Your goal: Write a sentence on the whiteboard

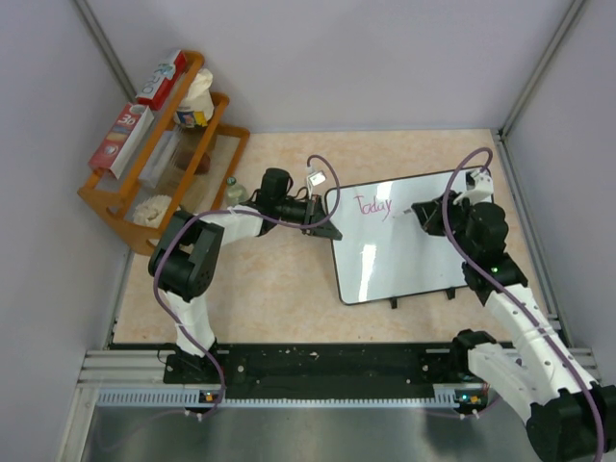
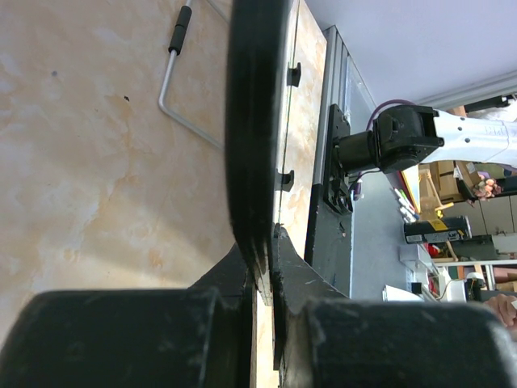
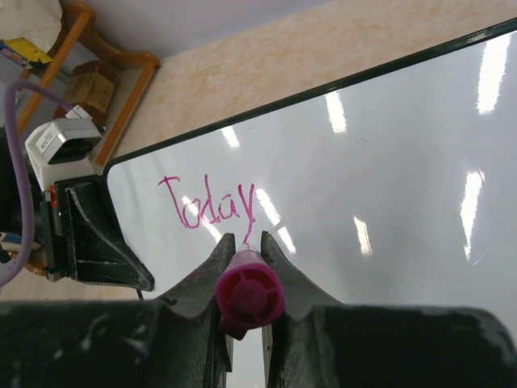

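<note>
A: Why does the left gripper [image 1: 329,223] pinch the whiteboard [image 1: 404,255] at its edge?
B: To steady it, I'd judge. It stands propped up on the table [image 1: 279,279], between the arms.
A: And the right gripper [image 3: 246,246]?
B: Fingers clamped on a pink marker [image 3: 249,295], tip down for writing. The sentence [image 3: 208,206] reads only "Today".

Left arm bent, left pincer [image 1: 322,226] clamped on whiteboard [image 1: 414,260] edge; right arm extended, right pincer [image 3: 245,242] pinching marker [image 3: 249,295].
</note>
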Controlling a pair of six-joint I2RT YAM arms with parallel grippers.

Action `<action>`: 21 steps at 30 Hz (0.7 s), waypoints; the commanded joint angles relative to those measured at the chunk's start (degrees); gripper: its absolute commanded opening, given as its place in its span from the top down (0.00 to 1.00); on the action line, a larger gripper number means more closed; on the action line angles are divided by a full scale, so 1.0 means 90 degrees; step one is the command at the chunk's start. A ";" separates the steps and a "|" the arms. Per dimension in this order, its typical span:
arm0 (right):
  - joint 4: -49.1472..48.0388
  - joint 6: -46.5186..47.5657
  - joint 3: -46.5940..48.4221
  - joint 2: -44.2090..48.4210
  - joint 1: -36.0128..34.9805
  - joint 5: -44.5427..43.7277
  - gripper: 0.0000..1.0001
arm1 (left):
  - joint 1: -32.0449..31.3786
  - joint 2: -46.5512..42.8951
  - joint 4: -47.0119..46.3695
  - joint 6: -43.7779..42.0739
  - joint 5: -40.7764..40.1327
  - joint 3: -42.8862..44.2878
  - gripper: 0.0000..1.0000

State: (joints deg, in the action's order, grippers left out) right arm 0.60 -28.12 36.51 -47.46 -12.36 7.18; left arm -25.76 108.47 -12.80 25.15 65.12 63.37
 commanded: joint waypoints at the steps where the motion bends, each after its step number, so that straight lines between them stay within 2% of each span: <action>1: 0.0099 0.0146 0.0250 0.0157 0.0182 0.0081 1.00 | -0.0116 -0.0030 0.0484 -0.0714 0.0049 -0.0284 1.00; 21: 0.0177 0.0253 0.0435 0.0078 0.0231 -0.0251 1.00 | -0.0097 -0.0001 0.0318 -0.0646 0.0127 -0.0323 1.00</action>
State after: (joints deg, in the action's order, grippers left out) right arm 3.09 -26.92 36.58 -46.98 -10.96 6.57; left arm -25.54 108.47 -13.39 25.26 65.39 62.83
